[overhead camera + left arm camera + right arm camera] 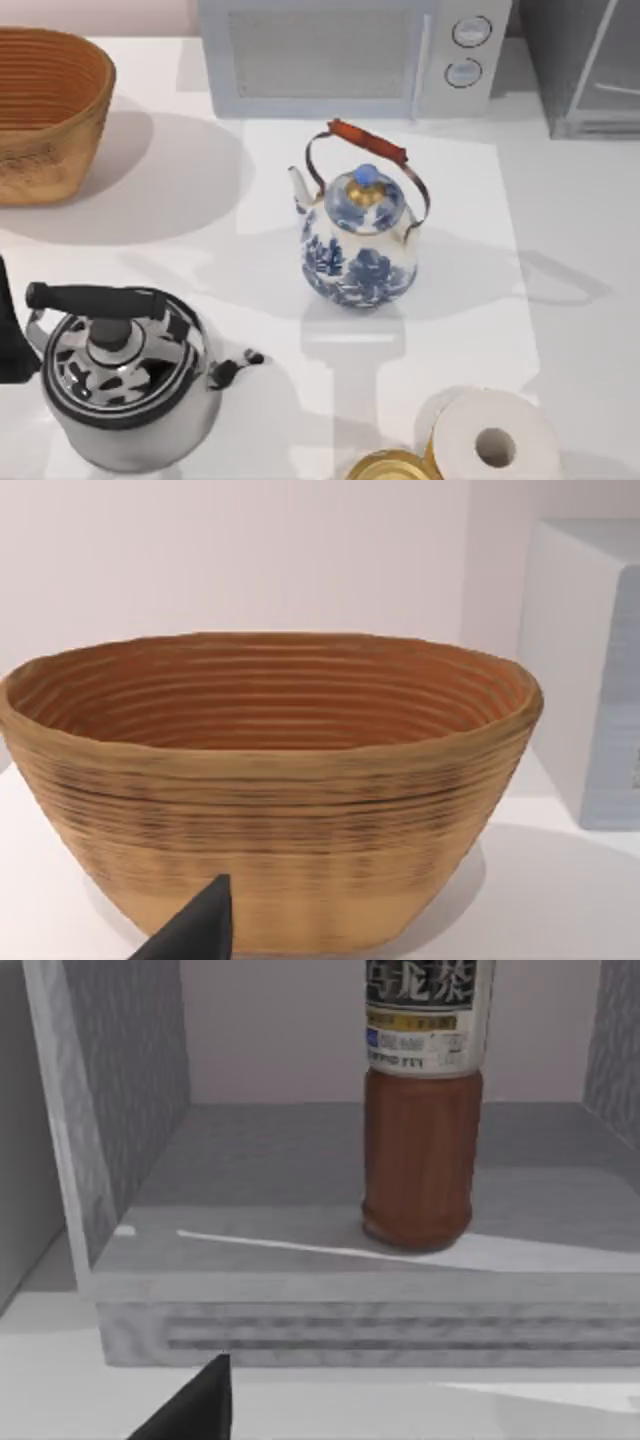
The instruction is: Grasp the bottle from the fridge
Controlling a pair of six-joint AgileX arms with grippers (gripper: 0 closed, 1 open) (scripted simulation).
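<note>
Inside open fridge (140, 1160), bottle (420, 1150) upright, basket (270, 780)

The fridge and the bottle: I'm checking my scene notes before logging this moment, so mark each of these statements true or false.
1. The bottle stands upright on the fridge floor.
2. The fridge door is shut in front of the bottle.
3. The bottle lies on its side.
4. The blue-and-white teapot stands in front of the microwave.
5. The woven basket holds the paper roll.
1. True: in the right wrist view the bottle stands upright on the floor of the fridge.
2. False: nothing stands between the camera and the bottle; the fridge is open towards it.
3. False: it is upright.
4. True: the teapot stands in front of the microwave.
5. False: the basket looks empty; the paper roll is near the top view's lower edge.
</note>
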